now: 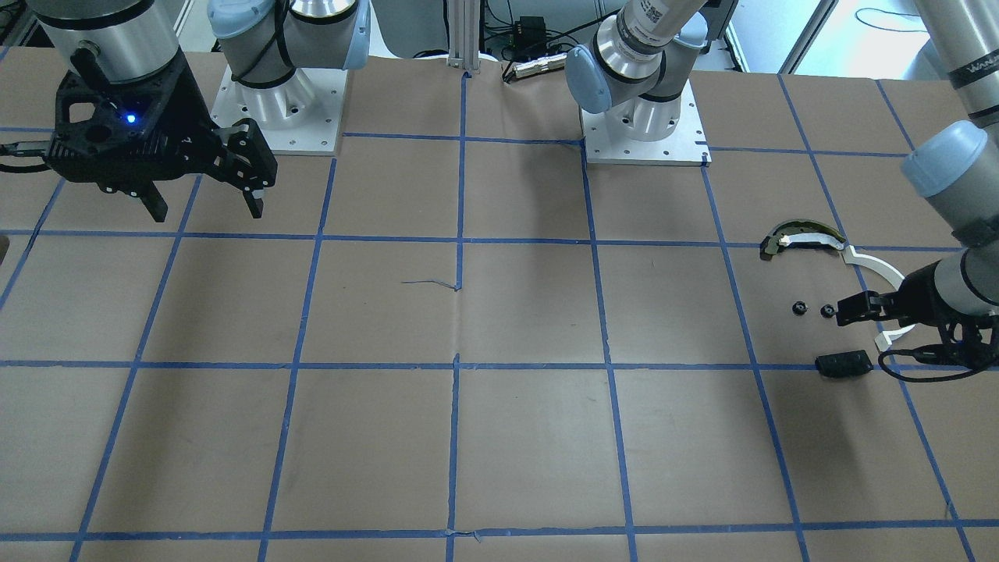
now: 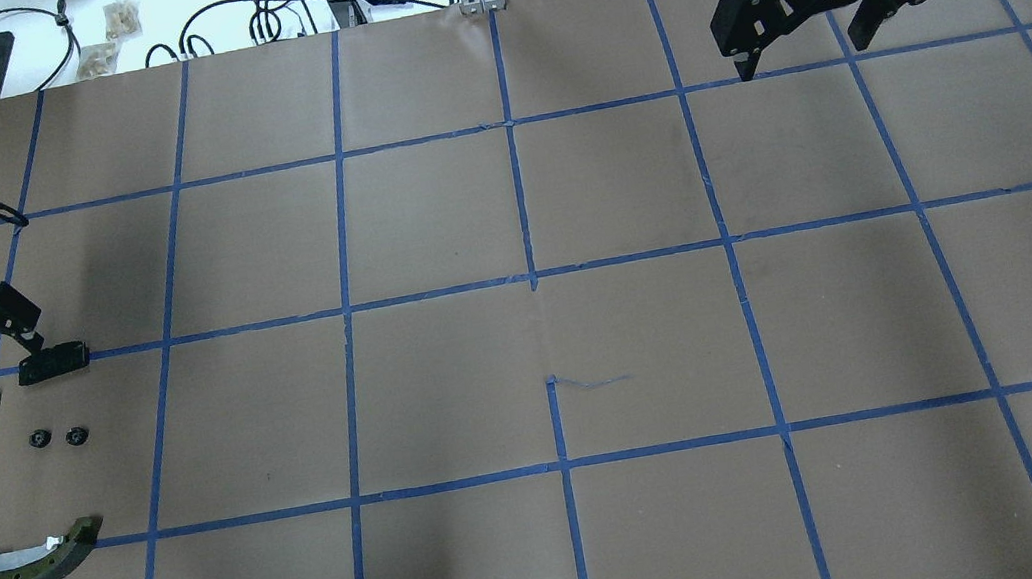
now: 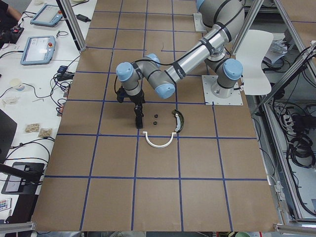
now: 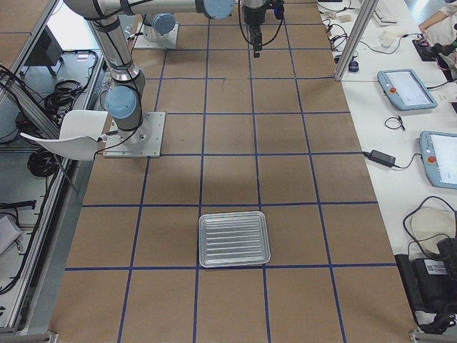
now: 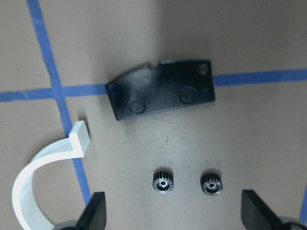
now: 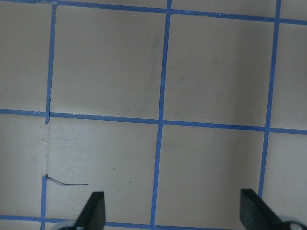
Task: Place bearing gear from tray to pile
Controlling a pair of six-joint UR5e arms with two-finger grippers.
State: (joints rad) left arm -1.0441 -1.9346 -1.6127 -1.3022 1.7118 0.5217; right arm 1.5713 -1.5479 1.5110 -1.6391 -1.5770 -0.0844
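Two small black bearing gears lie side by side on the paper in the pile, beside a flat black plate, a thin white arc strip and a dark curved piece with gold-white trim. The gears also show in the overhead view. My left gripper is open and empty, just above the gears and next to the plate. My right gripper is open and empty, high over the far right of the table. The metal tray looks empty.
Brown paper with a blue tape grid covers the table. The two arm bases stand at the robot's edge. Cables and small boxes lie beyond the far edge. The tray lies at the table's right end, far from the pile.
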